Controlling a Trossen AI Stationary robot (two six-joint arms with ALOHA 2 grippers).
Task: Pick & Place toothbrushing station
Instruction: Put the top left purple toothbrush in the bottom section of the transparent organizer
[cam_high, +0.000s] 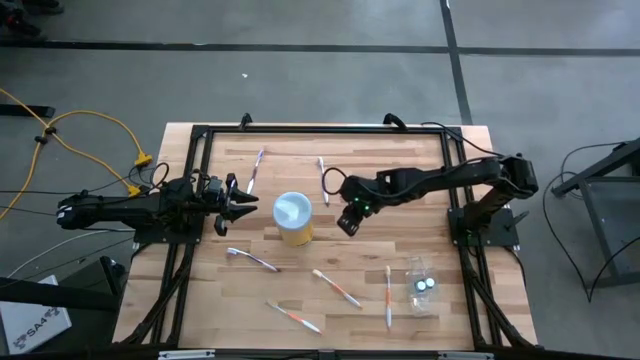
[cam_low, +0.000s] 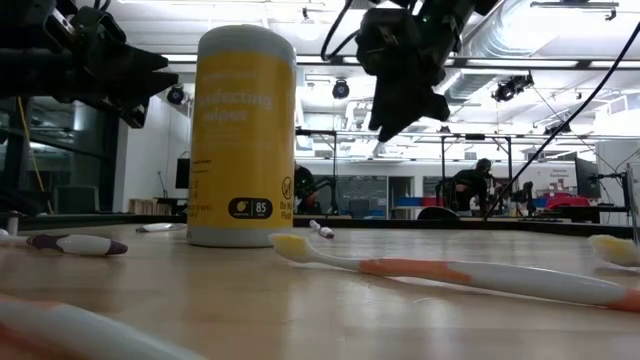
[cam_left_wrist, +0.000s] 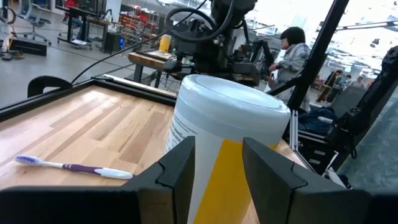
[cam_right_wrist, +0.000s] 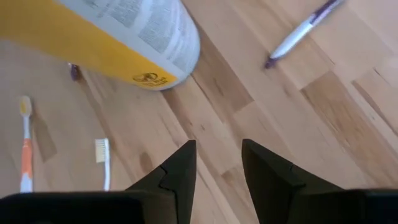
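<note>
A yellow wipes canister with a white lid (cam_high: 293, 218) stands upright mid-table. My left gripper (cam_high: 245, 208) is open, level, just left of it; the canister (cam_left_wrist: 230, 124) fills its wrist view beyond the fingers. My right gripper (cam_high: 348, 222) is open and empty above the wood right of the canister (cam_right_wrist: 124, 37). Several toothbrushes lie flat: two far (cam_high: 256, 170) (cam_high: 322, 180), a purple-handled one (cam_high: 252, 260), and orange ones (cam_high: 335, 287) (cam_high: 293, 316) (cam_high: 388, 297). A clear holder with two teal-capped bottles (cam_high: 423, 285) sits near right.
A black frame rail (cam_high: 300, 128) runs around the tabletop. An orange brush (cam_low: 450, 272) lies close to the low camera. A person (cam_left_wrist: 292, 50) sits in the room beyond the table. Bare wood shows at the table's far left (cam_high: 215, 160).
</note>
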